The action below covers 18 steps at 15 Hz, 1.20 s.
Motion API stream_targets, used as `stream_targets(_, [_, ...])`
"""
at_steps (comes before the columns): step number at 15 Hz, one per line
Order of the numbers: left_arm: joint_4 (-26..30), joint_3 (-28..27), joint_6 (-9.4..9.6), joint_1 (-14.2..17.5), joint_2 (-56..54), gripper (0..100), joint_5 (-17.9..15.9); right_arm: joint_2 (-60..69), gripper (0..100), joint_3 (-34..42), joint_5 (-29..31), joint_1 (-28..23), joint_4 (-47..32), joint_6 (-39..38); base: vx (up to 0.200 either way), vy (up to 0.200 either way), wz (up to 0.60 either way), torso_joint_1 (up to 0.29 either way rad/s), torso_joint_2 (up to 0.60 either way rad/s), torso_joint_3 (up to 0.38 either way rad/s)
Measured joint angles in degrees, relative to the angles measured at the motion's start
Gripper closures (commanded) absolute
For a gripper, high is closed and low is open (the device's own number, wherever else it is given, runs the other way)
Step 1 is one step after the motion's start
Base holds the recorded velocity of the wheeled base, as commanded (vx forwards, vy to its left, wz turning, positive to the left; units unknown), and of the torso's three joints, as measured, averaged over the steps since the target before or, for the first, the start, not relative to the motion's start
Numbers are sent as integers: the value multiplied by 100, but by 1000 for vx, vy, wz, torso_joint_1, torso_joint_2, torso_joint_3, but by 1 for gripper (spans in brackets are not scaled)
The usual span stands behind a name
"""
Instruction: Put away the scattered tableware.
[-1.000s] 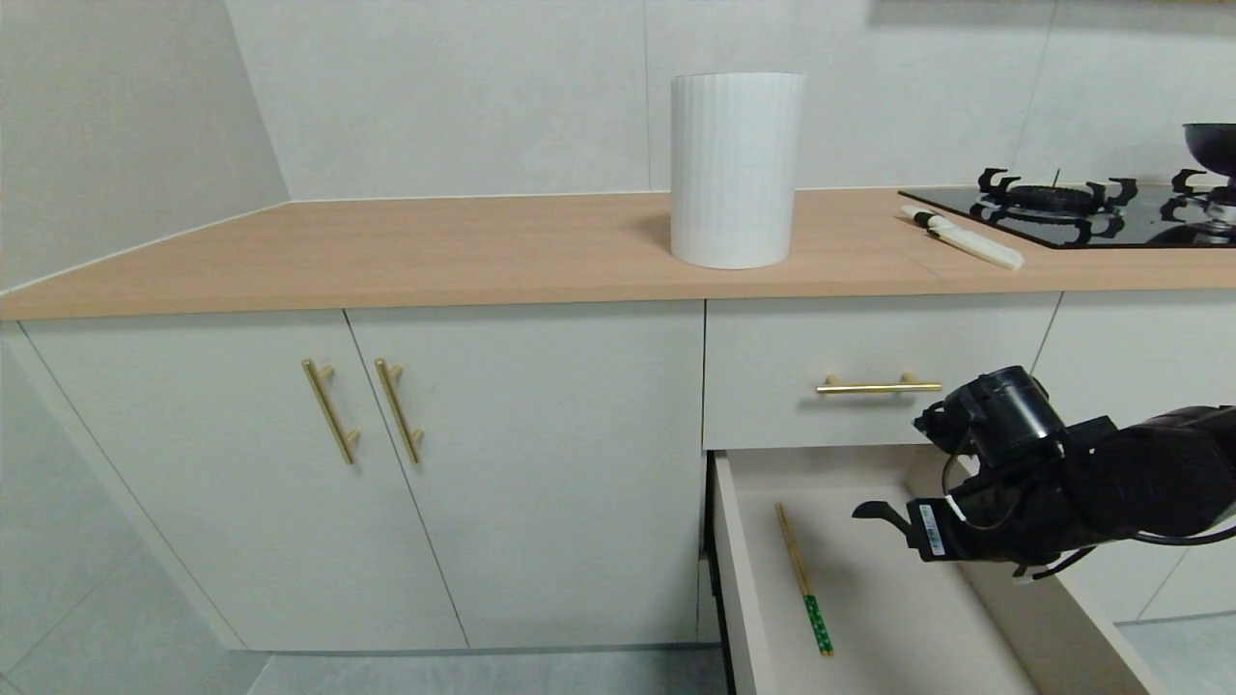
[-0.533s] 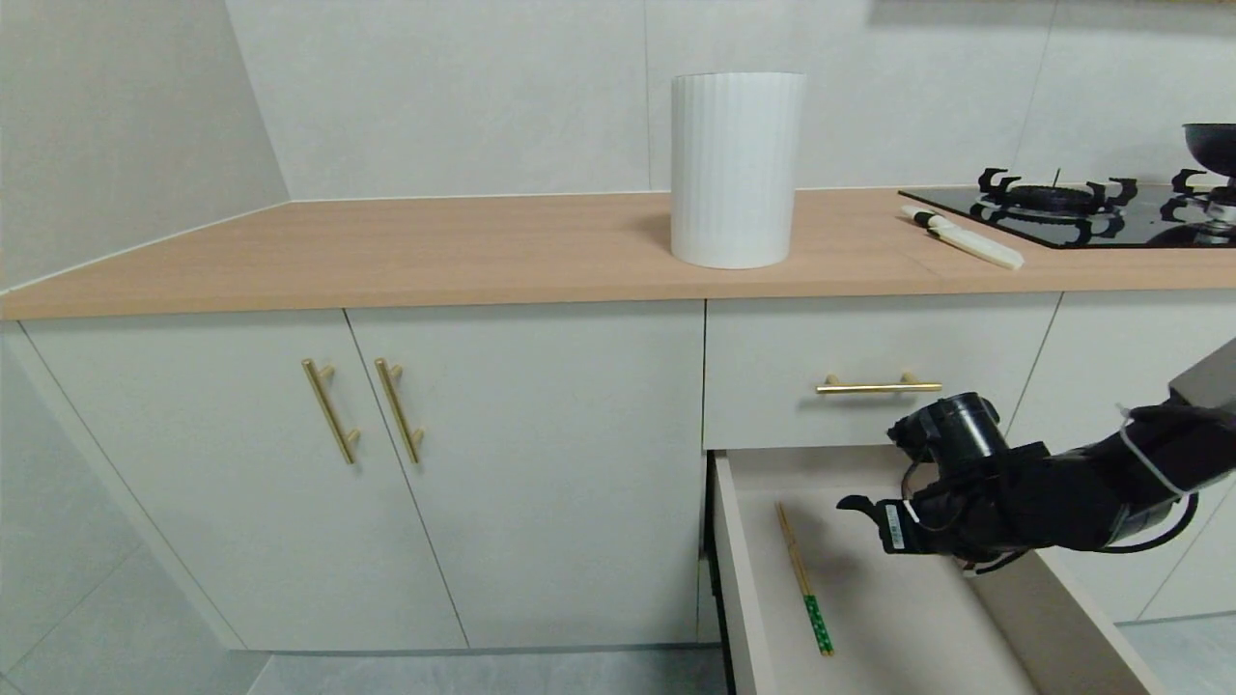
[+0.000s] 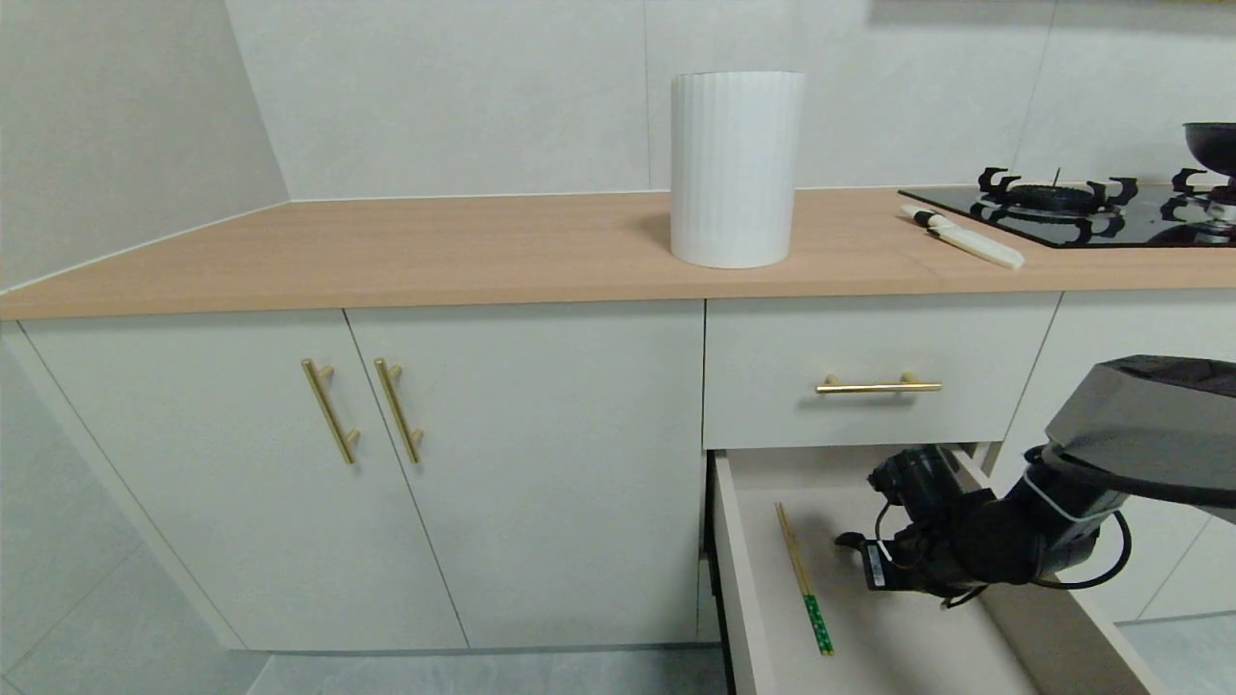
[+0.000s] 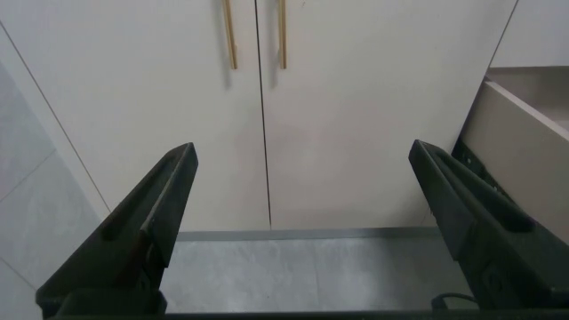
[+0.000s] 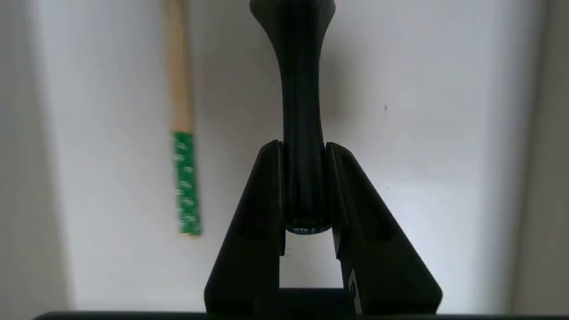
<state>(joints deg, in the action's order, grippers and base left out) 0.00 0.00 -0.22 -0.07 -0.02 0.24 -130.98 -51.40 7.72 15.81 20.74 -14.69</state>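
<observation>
The right pincer (image 3: 869, 560), clamped on a black utensil (image 5: 300, 107) low inside the open drawer (image 3: 739, 560) near the chopsticks (image 3: 802, 579), risks knocking them or dropping the utensil askew if released carelessly.

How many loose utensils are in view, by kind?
Chopsticks, lying in the open drawer: 1 pair
Black spoon-like utensil, gripped by the right end effector over the drawer: 1
White knife, on the counter: 1
Total: 3
</observation>
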Motion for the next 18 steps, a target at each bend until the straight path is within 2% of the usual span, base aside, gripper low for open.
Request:
stream_targets(13, [0,0,-2,-2,0,0,-2,-273,100,7,29,-88,1,-13,0,0,0,0,0,0])
stream_targets(14, [0,0,-2,-2,0,0,0,-282,0,10,29,-88,0,-11,0,0,0,0,0,0])
stream_targets(18, [0,0,-2,-2,0,0,0,-293,0,10,29,-83,0,-9,0,0,0,0,0,0])
